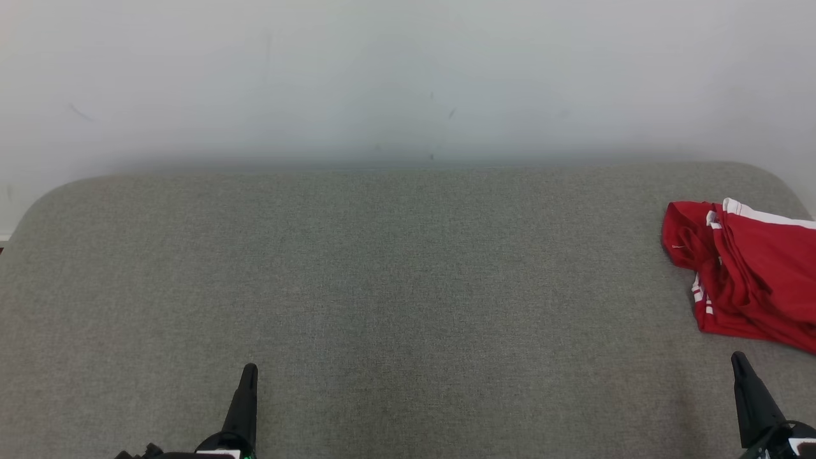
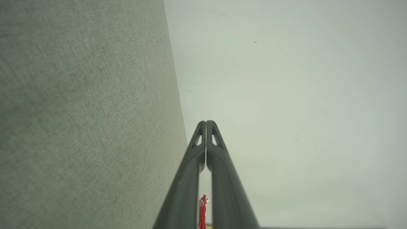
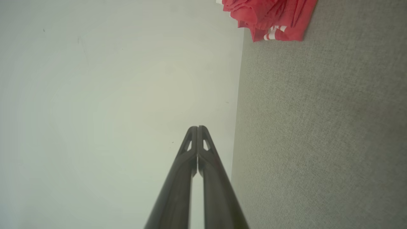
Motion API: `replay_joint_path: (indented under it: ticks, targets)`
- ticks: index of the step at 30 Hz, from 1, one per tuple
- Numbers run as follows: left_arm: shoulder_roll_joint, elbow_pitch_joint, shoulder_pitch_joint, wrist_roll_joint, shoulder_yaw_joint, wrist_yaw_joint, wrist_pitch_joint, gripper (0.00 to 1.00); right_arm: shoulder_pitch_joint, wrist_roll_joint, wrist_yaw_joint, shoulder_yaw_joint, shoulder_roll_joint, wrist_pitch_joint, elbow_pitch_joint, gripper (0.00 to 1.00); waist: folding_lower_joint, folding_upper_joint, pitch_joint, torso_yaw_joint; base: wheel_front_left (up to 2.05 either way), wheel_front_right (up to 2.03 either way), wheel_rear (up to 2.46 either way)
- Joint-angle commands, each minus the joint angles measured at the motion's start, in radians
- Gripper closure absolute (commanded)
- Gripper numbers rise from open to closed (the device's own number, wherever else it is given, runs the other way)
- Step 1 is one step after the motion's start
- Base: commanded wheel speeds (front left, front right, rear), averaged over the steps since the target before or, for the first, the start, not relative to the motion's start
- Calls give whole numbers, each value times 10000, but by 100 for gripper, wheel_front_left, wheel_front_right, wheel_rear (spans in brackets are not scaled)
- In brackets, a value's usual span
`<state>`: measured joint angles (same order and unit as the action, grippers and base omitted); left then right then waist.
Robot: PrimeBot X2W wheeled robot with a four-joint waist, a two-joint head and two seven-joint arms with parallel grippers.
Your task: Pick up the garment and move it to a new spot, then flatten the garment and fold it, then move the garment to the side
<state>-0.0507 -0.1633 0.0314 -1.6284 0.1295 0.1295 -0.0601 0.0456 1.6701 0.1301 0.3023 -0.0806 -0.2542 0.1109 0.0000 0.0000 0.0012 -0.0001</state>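
We see a crumpled red fabric garment with white stripes (image 1: 758,274) lying at the far right of the grey fabric-covered bench (image 1: 382,274), running past the right edge of the head view. It sits bunched in loose folds, near the bench's rounded back corner and the pale grey wall (image 1: 408,76) behind it.

Our left tool (image 1: 249,373) shows at the lower left, its two dark fingers pressed together with nothing between them, well apart from the garment. Our right tool (image 1: 738,360) shows at the lower right, likewise closed and empty, just in front of the garment but not touching it.

In the right wrist view the right tool (image 3: 197,128) has its tips meeting, and the garment (image 3: 270,12) lies on the bench at the top edge. In the left wrist view the left tool (image 2: 206,122) is clamped tip to tip, and a sliver of the garment (image 2: 203,210) shows far off through the gap lower down its fingers.
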Motion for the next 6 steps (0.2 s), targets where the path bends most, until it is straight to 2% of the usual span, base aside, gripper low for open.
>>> replay_joint_path:
  ticks: [1,6]
  targets:
    - [-9,33,108,-18,-4,32,34,100,-13,-118,11,22,29,-13,2,100,0,0,0,0,0,0,0]
    - [-10,33,108,-17,-6,32,36,100,-19,-126,11,38,41,-29,4,100,0,0,0,0,0,0,0]
